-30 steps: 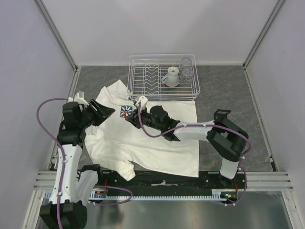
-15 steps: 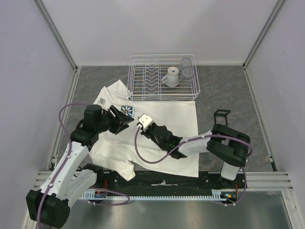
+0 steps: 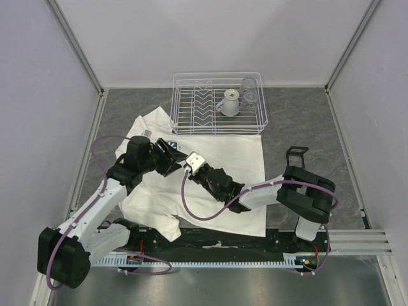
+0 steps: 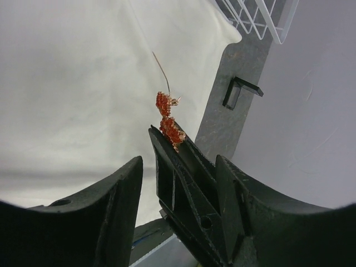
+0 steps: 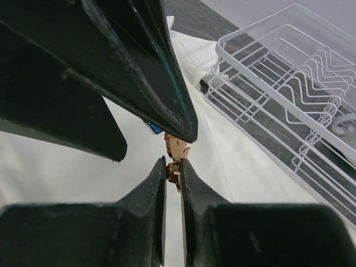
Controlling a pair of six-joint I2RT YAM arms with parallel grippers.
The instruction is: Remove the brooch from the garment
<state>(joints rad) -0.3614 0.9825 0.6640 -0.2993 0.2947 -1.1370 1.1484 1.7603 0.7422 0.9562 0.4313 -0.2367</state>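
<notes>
My right claw (image 5: 173, 167) pinches the brooch (image 4: 168, 123), pin jutting forward, just beyond the half-open fingers (image 4: 111, 211) of my left claw (image 4: 179, 162).

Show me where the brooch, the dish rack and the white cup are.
brooch (image 4: 171, 129): left wrist view, on its lower red bead cluster.
dish rack (image 3: 217, 132): top external view, on its near rim wire.
white cup (image 3: 231, 104): top external view, on its body.

I see the brooch (image 4: 168, 121) as rough, glittery orange-red beads on thin bare metal wire. Behind it, the garment (image 4: 72, 83) is matt white cloth. Below it, the right fingers (image 4: 186, 178) are smooth, dull black plastic.
</notes>
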